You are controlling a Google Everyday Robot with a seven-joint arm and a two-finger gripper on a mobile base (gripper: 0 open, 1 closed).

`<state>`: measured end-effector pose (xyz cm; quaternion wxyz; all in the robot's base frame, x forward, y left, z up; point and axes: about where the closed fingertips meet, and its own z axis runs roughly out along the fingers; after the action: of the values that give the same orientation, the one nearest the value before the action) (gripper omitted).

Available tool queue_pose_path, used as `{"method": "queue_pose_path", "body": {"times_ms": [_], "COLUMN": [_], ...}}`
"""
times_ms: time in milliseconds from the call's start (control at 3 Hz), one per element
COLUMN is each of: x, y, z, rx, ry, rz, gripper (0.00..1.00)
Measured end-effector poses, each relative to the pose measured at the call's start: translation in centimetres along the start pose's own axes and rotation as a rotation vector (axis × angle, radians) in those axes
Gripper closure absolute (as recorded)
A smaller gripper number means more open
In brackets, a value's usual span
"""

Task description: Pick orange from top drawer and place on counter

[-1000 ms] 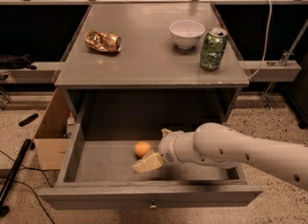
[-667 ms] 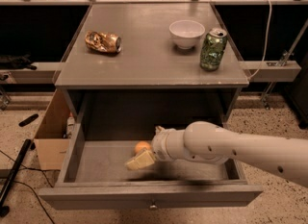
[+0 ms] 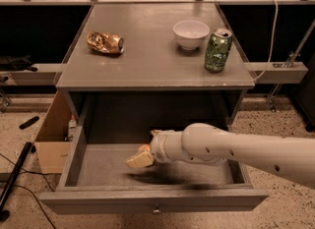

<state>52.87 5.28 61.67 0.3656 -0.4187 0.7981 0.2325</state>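
Orange point(image 3: 144, 149) still sits in the drawer point(image 3: 75, 157), but our gripper point(image 3: 141, 156) has moved over it and now half hides it; we cannot tell whether it grips yet, so the counter point(image 3: 147, 51) lift waits.

We see our pincer point(image 3: 142, 148) low in the top drawer point(image 3: 98, 169), left of centre, with the arm point(image 3: 231, 149) crossing the drawer's right half; bare floor lies to its left. Above, the desk point(image 3: 152, 63) overhangs the drawer's back. On the desk, a crushed can point(image 3: 105, 42) lies left, a bowl point(image 3: 191, 34) and green can point(image 3: 218, 50) right, bare surface between.
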Motion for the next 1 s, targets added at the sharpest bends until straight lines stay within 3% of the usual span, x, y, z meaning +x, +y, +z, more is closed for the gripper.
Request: {"method": "queue_pose_path", "body": {"times_ms": [333,1000], "x": [0.00,0.00], "y": [0.00,0.01], "z": [0.00,0.00], "rx": [0.000,0.000], "ry": [0.000,0.000], "rz": [0.000,0.000], "gripper": [0.50,0.96]}}
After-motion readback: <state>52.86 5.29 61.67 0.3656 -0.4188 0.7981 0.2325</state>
